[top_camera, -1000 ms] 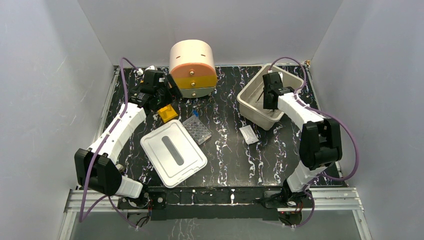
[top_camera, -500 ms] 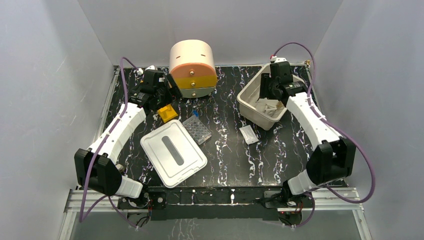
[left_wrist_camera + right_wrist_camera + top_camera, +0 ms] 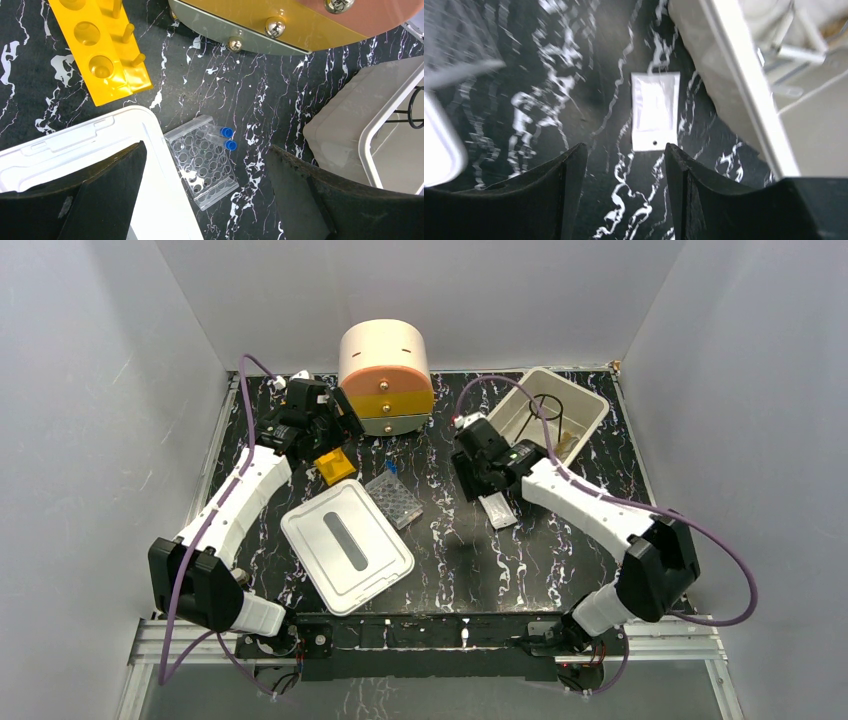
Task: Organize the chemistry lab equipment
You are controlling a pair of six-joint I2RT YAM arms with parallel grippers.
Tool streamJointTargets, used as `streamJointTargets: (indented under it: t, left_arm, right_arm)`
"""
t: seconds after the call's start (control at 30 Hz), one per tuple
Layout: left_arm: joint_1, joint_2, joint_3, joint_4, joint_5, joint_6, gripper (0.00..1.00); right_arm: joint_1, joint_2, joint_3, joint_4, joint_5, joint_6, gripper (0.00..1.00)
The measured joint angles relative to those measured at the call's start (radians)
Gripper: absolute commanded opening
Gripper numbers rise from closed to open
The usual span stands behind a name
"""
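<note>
My left gripper (image 3: 335,430) hangs open and empty in front of the drawer unit. Its wrist view shows the yellow rack (image 3: 100,50), the clear well plate (image 3: 202,162) and two blue-capped tubes (image 3: 225,139) lying at the plate's far end. My right gripper (image 3: 476,478) is open and empty, low over the table just left of the white bin. A small white packet (image 3: 655,110) lies flat just beyond its fingertips (image 3: 576,152); it also shows in the top view (image 3: 497,509). A black wire ring stand (image 3: 545,410) and other small items lie in the bin.
The white bin (image 3: 590,405) stands at the back right and its grey-slotted lid (image 3: 347,545) lies at front left, beside the well plate (image 3: 393,498). The round peach-orange-yellow drawer unit (image 3: 385,375) stands at the back centre. The yellow rack (image 3: 336,466) lies under my left arm.
My right arm has swung out of the bin and to the left, over the table beside the white packet. The left arm has not moved.
</note>
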State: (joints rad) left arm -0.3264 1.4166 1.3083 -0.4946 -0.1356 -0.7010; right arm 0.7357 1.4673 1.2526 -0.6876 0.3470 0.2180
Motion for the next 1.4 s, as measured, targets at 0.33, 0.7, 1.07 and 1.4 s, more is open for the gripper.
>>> streamJointTargets:
  t: [0.33, 0.7, 1.07, 1.4]
  left_arm:
    - [0.003, -0.016, 0.000, 0.000, -0.016, -0.007, 0.90]
    - [0.003, -0.016, 0.000, -0.001, -0.040, -0.006, 0.90]
    - [0.006, -0.016, 0.000, -0.003, -0.048, -0.006, 0.91]
    - [0.012, -0.016, 0.000, -0.003, -0.048, -0.006, 0.91]
  right_arm:
    - [0.011, 0.192, -0.095, -0.075, 0.173, 0.071, 0.65]
    - [0.064, 0.272, -0.107, -0.051, 0.218, -0.017, 0.61]
    - [0.148, 0.362, -0.137, -0.074, 0.324, -0.065, 0.53]
    - [0.164, 0.436, -0.137, -0.068, 0.430, -0.105, 0.26]
